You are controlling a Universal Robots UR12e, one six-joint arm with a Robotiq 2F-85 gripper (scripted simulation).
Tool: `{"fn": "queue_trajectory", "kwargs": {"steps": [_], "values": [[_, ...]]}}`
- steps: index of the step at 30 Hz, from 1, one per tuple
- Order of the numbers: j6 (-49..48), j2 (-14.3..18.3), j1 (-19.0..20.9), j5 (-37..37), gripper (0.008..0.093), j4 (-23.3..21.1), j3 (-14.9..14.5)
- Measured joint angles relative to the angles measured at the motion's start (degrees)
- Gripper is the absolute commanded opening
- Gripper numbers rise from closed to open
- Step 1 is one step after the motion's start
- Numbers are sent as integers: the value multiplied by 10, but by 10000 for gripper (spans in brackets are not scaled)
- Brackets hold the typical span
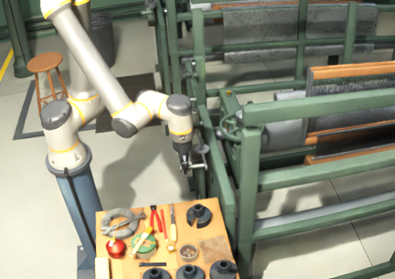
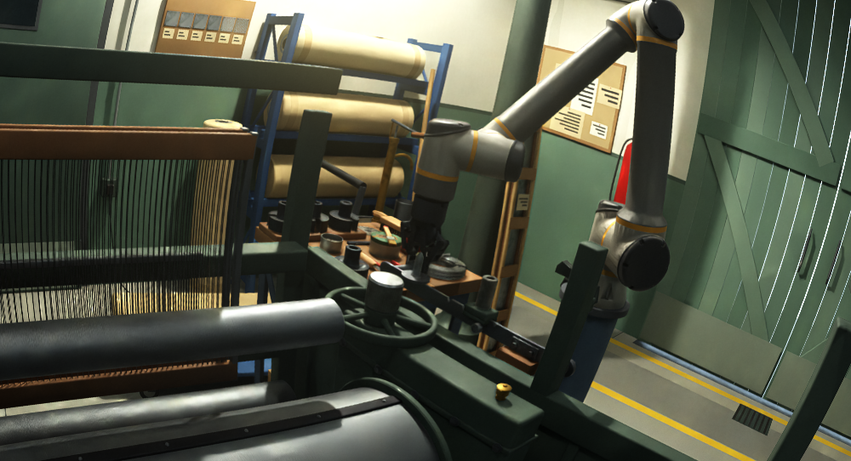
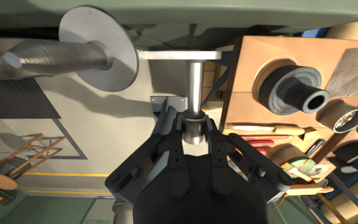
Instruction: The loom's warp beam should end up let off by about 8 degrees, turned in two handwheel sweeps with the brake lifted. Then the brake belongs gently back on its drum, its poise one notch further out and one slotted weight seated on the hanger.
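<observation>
My gripper points down at the left side of the loom, over the free end of the brake lever, and the steel knob of the lever's upright handle sits between its fingers. Beside the handle hangs the weight hanger, a threaded rod with a round steel plate. The green handwheel sits further along the loom frame, above the dark warp beam. Several slotted weights rest on the tool table below, one nearest the loom. My gripper is closed on the handle knob.
Behind the work stands the green loom frame with its heddles and rollers. The wooden tool table below carries wire, pliers, tape and a tin. A stool stands on the open floor to the left.
</observation>
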Motion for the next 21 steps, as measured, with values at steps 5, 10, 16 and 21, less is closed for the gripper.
{"fn": "queue_trajectory", "kwargs": {"steps": [5, 10, 16, 21], "values": [[0, 0, 0, 0, 205, 0, 0], [0, 0, 0, 0, 105, 0, 0], [0, 0, 0, 0, 80, 0, 0], [0, 0, 0, 0, 80, 1, 0]]}}
